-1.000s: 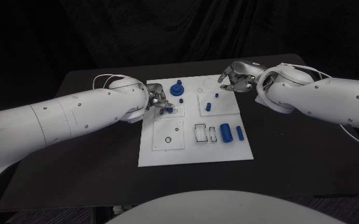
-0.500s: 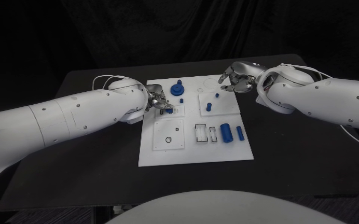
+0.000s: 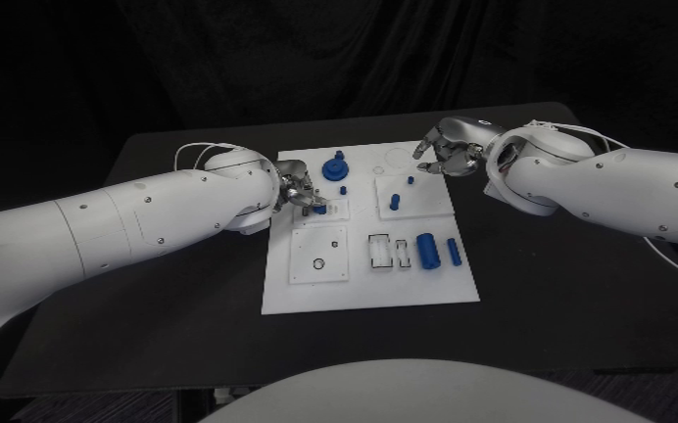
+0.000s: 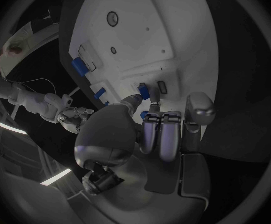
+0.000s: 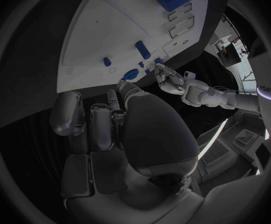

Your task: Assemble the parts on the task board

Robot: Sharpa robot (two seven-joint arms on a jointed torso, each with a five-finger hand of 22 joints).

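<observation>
The white task board (image 3: 367,281) lies mid-table. My left hand (image 3: 300,193) hovers at the board's left edge, thumb and a finger pinching a small blue part (image 4: 143,91) over a square plate; the same part (image 3: 319,210) peeks out beside the fingers. My right hand (image 3: 447,152) sits over the board's far right corner with fingers curled in and nothing visible in them. A blue knob (image 3: 335,168) stands near the far edge. Two blue pegs (image 3: 394,201) stand on the right square plate. Two blue cylinders (image 3: 427,247) lie by the slots near the right side.
The black table (image 3: 565,276) surrounds the board, with open surface on both sides and in front. A square plate with a ring hole (image 3: 318,253) sits at the board's near left. The right wrist view shows the board (image 5: 110,30) and the left hand (image 5: 169,79) beyond it.
</observation>
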